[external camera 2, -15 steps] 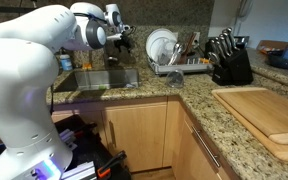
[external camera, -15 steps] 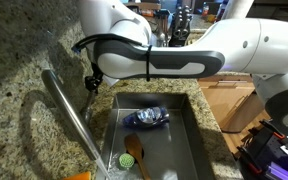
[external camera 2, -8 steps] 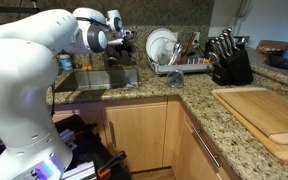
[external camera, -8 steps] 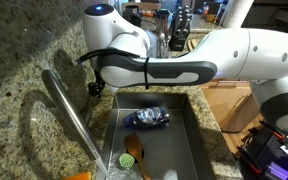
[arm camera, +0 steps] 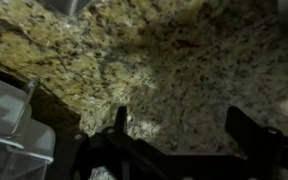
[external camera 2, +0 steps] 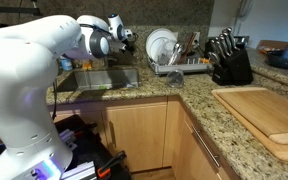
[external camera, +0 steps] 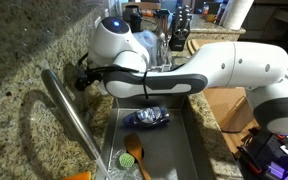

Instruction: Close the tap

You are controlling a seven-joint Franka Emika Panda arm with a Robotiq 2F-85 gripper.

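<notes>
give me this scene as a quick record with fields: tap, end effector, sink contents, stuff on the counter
tap: long steel spout slanting across the granite toward the sink
end effector: open, nothing between its fingers, over the granite counter
sink: holds a bluish bottle and an orange-brown utensil
counter items: dish rack, knife block, cutting board
water: cannot tell whether it runs

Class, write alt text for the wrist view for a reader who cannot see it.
The open hand hangs over a speckled granite counter, nothing between its two dark fingers. A pale, blurred object lies at lower left.
</notes>
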